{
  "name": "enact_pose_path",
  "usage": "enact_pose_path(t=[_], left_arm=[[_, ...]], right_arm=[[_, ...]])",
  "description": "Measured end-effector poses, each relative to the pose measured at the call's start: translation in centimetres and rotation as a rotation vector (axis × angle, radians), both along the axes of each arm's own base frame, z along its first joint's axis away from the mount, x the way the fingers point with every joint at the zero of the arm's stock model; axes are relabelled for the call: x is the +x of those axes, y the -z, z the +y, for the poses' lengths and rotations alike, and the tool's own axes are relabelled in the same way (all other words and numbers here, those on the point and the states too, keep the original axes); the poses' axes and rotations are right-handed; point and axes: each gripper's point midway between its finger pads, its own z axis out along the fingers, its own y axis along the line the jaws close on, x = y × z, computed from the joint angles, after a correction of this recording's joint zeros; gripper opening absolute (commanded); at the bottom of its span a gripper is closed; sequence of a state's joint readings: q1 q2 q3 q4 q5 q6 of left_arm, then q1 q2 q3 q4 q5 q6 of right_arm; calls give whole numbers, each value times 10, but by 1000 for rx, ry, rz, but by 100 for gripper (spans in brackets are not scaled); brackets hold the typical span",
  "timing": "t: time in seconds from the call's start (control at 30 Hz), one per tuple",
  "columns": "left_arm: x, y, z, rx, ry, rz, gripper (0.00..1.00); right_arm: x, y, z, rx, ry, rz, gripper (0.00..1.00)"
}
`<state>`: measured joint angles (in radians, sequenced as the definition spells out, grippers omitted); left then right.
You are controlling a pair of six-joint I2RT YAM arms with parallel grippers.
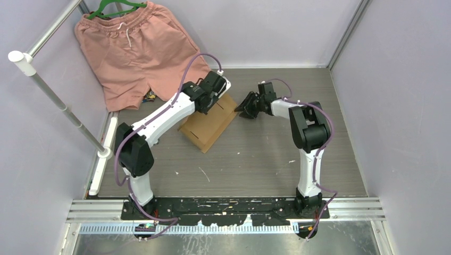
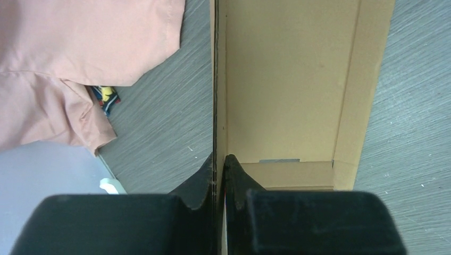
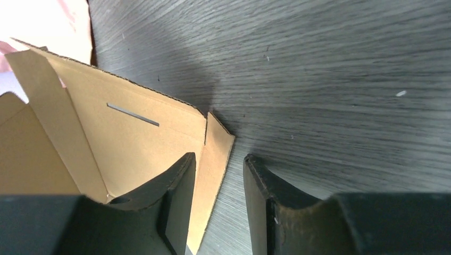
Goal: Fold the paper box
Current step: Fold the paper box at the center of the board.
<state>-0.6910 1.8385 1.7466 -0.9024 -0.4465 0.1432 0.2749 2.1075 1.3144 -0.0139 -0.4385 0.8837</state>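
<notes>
Brown corrugated cardboard box (image 1: 208, 125), part-folded, frame centre, grey table (image 1: 266, 159). Left gripper (image 2: 219, 164) pinching box's upright wall. Right gripper (image 3: 219, 158) spread, beside corner flap. Salmon-pink cloth shorts (image 1: 135, 48), upper left.

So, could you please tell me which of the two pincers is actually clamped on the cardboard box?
The left pincer: its jaws pinch a wall of the box, while the right pincer stands open.
</notes>
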Motion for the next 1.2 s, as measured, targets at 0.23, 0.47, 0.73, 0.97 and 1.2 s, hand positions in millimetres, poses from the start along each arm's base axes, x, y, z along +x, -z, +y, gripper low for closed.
enact_pose_path(t=[0.23,0.47,0.73,0.97,1.2], left_arm=[[3,30,10,-4,-32,81,8],[0,61,17,3,-52,163,8],[-2,65,13,-18,-38,180,9],[-3,65,12,-22,-34,184,9],[-4,65,10,-34,-29,190,9]], right_arm=[[-1,-1,1,-75,-37,-12,46],[-1,0,-2,-133,-57,-20,45],[-1,3,-5,-206,-74,-15,29],[-4,6,-2,-240,-90,-19,29],[-9,7,8,-257,-111,-33,21]])
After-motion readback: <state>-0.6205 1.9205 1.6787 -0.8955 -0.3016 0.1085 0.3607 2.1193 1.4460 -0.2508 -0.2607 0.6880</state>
